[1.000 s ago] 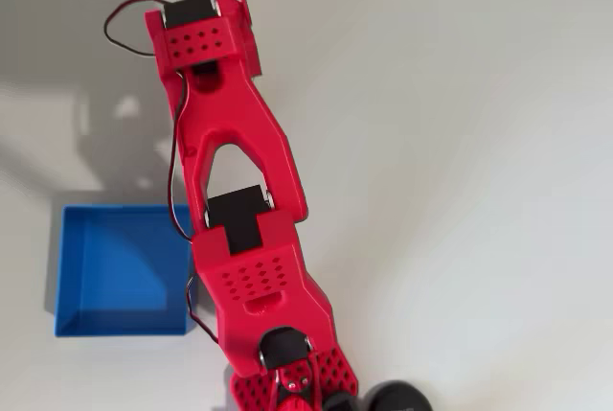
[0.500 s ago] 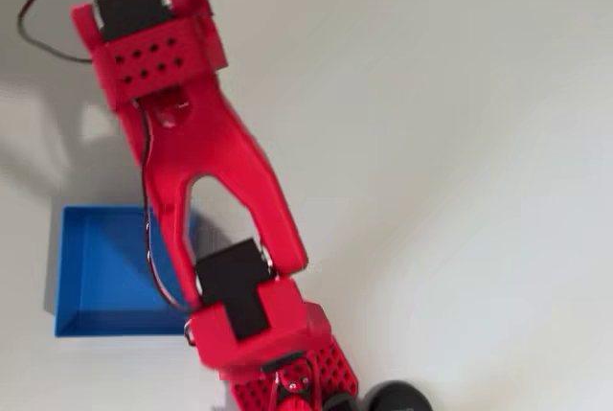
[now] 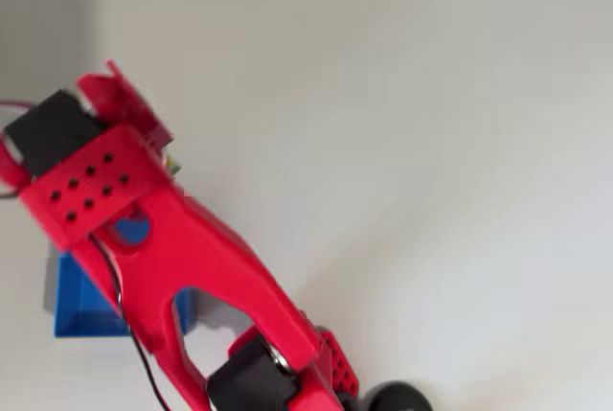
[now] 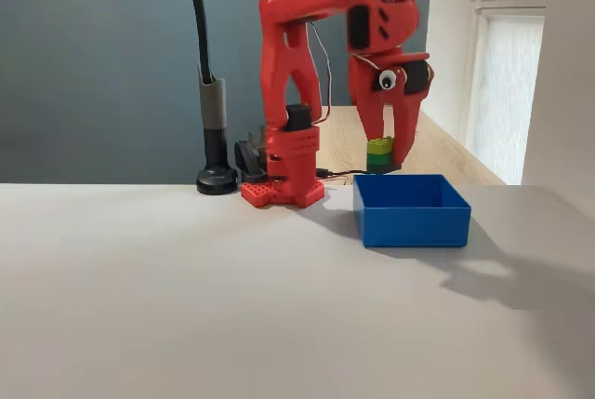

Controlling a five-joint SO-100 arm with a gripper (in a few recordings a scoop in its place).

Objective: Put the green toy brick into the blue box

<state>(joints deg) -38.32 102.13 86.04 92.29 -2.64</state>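
In the fixed view my red gripper points straight down, shut on the green toy brick, a small lime and dark green stack. The brick hangs well above the table, out past the near left edge of the blue box, clear of its rim. From overhead the red arm covers most of the blue box, leaving its lower left corner in sight. A sliver of green brick peeks out beside the wrist.
The arm's red base stands just left of the box in the fixed view. A black lamp stand rises beside it at the table's back edge. Bare white tabletop spreads in front and to the left.
In the overhead view the arm has swung left and down in the picture, from beside the box to over it, and now covers most of the box.
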